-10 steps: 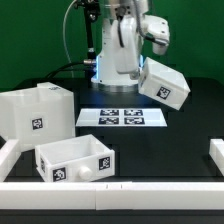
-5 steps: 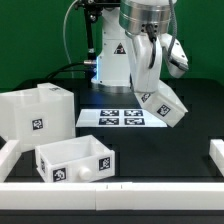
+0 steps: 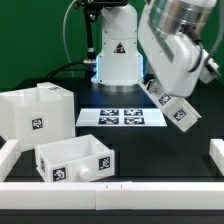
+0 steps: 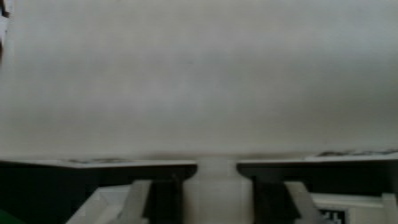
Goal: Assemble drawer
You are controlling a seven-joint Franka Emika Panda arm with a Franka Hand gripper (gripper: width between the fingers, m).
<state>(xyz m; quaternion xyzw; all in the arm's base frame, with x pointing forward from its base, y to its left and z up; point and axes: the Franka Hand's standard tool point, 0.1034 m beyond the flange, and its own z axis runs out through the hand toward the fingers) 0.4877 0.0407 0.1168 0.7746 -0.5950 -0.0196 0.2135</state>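
Observation:
My gripper [image 3: 160, 88] is shut on the knob of a small white tray [image 3: 178, 110] of the drawer, which hangs tilted in the air at the exterior view's right, above the table, its tags facing out. In the wrist view the tray's white wall [image 4: 196, 90] fills most of the picture, and its white knob sits between my fingers [image 4: 118, 205]. The large boxy housing [image 3: 35, 115] stands on the table at the left. A second open-top tray [image 3: 75, 160] with a round knob [image 3: 86, 172] stands in front near the table's edge.
The marker board [image 3: 122, 117] lies flat on the dark table behind the front tray. Low white rails run along the front [image 3: 110, 196], the right [image 3: 216, 152] and the left [image 3: 6, 150]. The arm's base [image 3: 118, 55] stands at the back.
The arm has swung toward the exterior view's right and nearer the camera, carrying the tray along. The tray now hangs lower and more tilted. The grip is unchanged.

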